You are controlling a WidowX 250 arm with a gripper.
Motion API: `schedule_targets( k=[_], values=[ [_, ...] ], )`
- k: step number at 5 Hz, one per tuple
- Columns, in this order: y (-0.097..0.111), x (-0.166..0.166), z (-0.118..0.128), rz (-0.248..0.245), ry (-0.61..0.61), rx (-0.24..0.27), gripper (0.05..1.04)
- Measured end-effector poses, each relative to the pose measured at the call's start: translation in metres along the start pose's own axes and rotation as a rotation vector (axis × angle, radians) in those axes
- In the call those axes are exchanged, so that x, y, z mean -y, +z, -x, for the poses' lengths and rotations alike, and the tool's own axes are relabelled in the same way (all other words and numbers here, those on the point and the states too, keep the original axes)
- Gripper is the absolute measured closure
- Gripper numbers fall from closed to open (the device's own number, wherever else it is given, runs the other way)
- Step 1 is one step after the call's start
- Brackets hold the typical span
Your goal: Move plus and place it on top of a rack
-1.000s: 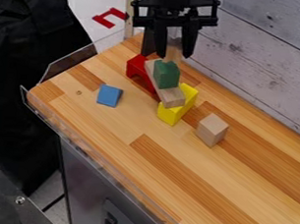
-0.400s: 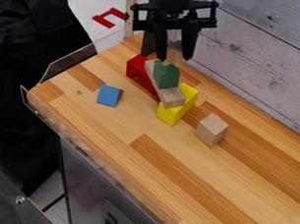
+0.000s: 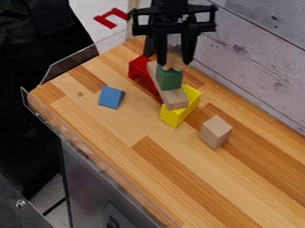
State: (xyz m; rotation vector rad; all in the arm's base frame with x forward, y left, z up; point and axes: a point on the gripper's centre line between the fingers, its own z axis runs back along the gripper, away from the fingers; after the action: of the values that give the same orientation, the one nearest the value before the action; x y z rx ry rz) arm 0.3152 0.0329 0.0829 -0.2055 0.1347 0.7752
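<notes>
As it is seen in the camera view, the gripper [image 3: 174, 63] has been brought lower and slightly to the picture's left, and the wooden piece [image 3: 174, 61] between its fingers [image 3: 162, 50] has been carried down with it. Earlier, the top of the green block [image 3: 169, 80] was left uncovered; now it is overlapped by the lower end of the wooden piece. Whether contact has been made cannot be told from this angle. The fingers are set narrow, one on each side of the wooden piece, which appears to be gripped. It is probably the task's plus, though its full outline is hidden. Nothing below has visibly been shifted: the green block is carried by a slanting plank [image 3: 175, 99], which is laid from the red arch [image 3: 138, 68] to the yellow block [image 3: 176, 114], and this build is presumably what is meant by the rack. The blue block [image 3: 111, 97] and the pale cube [image 3: 215, 132] are likewise unmoved on the counter [image 3: 113, 132]. The placing step is judged to be nearly reached; a gentle, level lowering is called for before release, since the green block could be tipped by a sideways push.
</notes>
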Motion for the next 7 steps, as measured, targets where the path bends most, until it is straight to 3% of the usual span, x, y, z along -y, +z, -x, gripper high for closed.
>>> schedule_targets(
  k=[1, 2, 3, 4, 5, 6, 7],
  values=[
    [0.0, 0.0, -0.001, 0.007, 0.0, -0.003, 0.663],
    [-0.002, 0.002, -0.002, 0.006, 0.0, -0.016, 0.598],
    [-0.01, -0.001, 0.0, -0.014, 0.01, -0.053, 0.285],
    [-0.004, 0.0, -0.005, -0.024, 0.02, -0.033, 0.077],
    [0.007, 0.002, -0.01, -0.031, 0.014, 0.001, 0.079],
    [0.024, 0.015, -0.01, -0.078, -0.049, 0.042, 0.084],
    [0.035, 0.044, 0.016, -0.135, -0.225, 0.078, 0.084]
  ],
)
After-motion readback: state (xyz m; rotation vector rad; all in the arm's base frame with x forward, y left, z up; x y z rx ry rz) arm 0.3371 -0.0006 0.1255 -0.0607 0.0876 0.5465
